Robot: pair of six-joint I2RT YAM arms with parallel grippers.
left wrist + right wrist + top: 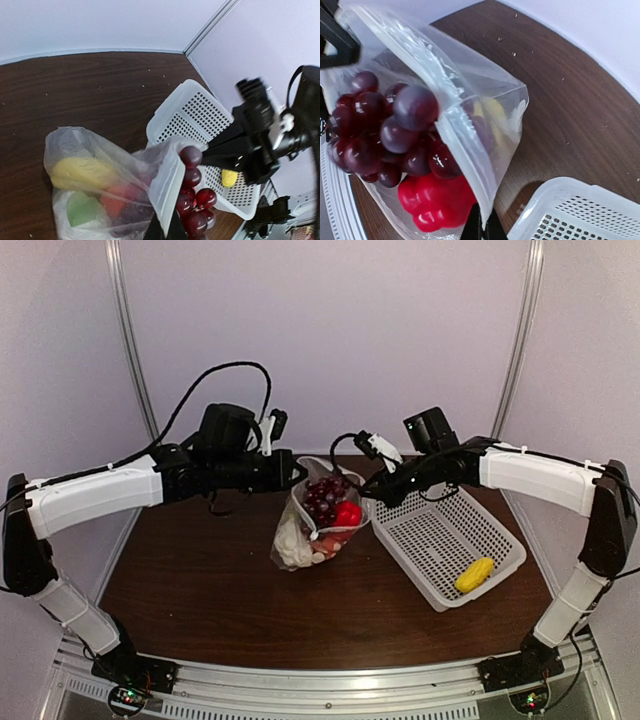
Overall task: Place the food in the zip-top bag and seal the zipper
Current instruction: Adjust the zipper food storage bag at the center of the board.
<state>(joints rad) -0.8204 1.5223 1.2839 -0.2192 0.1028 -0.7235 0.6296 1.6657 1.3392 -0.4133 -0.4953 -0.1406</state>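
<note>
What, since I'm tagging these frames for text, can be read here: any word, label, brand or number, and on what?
No text is readable.
The zip-top bag, the white basket and the food carry no legible print.
The small lit boards at the arm bases are too small to read.

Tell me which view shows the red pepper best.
Right wrist: the red pepper fills the foreground, close and sharp. Top external shows it small; left wrist gives only a reddish blur through the zip-top bag.
</note>
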